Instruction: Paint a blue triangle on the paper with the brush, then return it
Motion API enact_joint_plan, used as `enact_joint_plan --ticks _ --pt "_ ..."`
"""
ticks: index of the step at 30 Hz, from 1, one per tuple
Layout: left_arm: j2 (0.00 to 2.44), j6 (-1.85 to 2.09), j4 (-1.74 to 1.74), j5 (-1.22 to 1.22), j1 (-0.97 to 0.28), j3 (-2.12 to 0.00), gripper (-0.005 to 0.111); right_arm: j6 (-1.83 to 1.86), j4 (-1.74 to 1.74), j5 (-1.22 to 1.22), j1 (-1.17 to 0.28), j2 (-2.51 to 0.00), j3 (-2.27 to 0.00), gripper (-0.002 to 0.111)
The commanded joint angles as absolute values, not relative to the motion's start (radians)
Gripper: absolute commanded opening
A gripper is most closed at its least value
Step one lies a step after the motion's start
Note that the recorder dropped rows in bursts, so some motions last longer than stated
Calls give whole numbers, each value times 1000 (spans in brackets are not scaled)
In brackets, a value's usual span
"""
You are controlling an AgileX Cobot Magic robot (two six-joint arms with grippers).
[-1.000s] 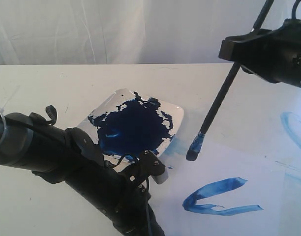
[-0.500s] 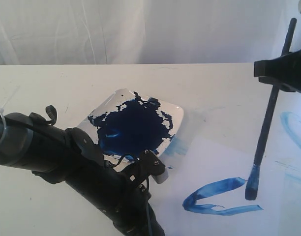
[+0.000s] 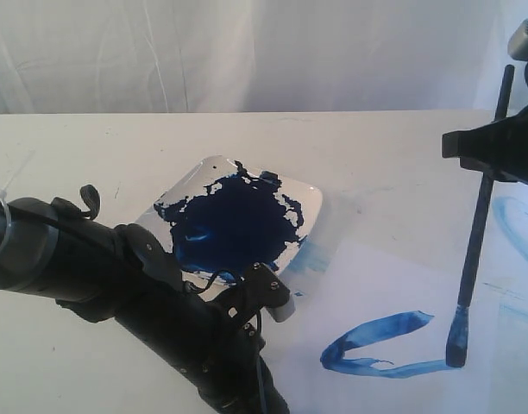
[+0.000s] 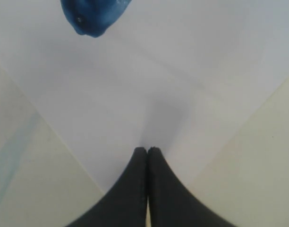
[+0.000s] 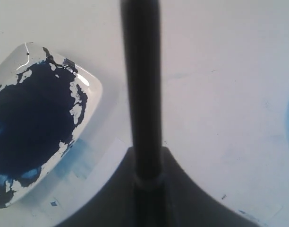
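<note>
- Pins the paper [image 3: 367, 285] near a corner with the left hand [image 4: 147, 150], clenched on nothing, tips pressed together. Judged as an anchor so the sheet stays put under the strokes, though actual contact is hard to confirm.
- Leaves the white paint dish [image 3: 311, 203] on the counter [image 3: 91, 155] just beside the paper's edge, probably for easy reloading. Carries dark blue paint over most of its floor.
- Shows only 2 sides of the blue triangle [image 3: 380, 329], meeting in a point toward the left hand and open toward the right. Lacks the 3rd side.
- Holds the brush [image 3: 473, 250] nearly upright in the right hand [image 3: 487, 155], clamped on the upper handle. Sets the bristles at the right end of the lower stroke, touching the paper or just above it. Judged upright for tip control and well placed to begin the closing side.
- Stays apart from the pale blue arc smear [image 3: 510, 220] at the far right.
- Against 1 second ago: had the brush tilted, tip beside the dish and well apart from the strokes' open ends.
- Against 0.5 seconds ago: had the brush already upright, tip by the upper stroke's end, where it now sits lower at the lower stroke's end. Finds no change in the left arm, dish or strokes.
</note>
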State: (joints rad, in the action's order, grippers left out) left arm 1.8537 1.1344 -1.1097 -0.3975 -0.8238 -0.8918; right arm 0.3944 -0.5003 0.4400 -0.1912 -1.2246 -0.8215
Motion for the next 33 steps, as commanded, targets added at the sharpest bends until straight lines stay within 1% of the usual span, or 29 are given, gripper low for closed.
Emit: enact_joint_plan --ticks 1,13,26,33 --pt "1857 1129 -1116 -394 -827 -885 0 389 -495 398 -185 -1229 -816 0" --pt "1857 1129 -1116 -389 -827 -885 0 382 -466 387 -185 -1292 -816 0" --pt "1857 1129 -1114 -392 -827 -885 0 381 -505 282 -189 -1361 -816 0" --pt "1857 1131 -1114 -389 -827 -885 0 381 -587 167 -189 -1378 -816 0"
